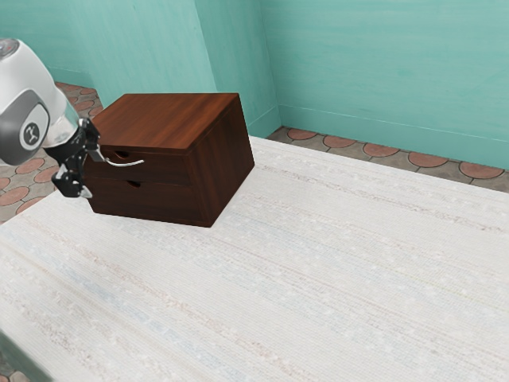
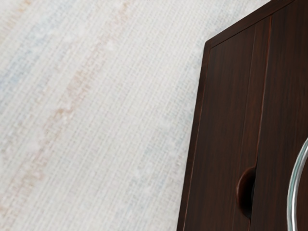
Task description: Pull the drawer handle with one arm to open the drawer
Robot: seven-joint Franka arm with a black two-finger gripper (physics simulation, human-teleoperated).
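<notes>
Across the foreground we see a white woven tabletop [image 1: 318, 270]; toward the exterior view's left, a dark brown wooden two-drawer box [image 1: 171, 119] stands on it. Our black two-finger gripper [image 1: 79, 167] hangs at its front, just beside the upper drawer's thin silver bow handle [image 1: 126, 162]; whether it grips, we cannot tell. Teal walls [image 1: 382, 56] stand behind.

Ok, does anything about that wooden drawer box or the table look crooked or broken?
Nothing stands out. The wooden drawer box sits flat and upright on the white table, both drawer fronts look flush, and the thin metal handle appears intact. The pincer is close beside that handle.
</notes>
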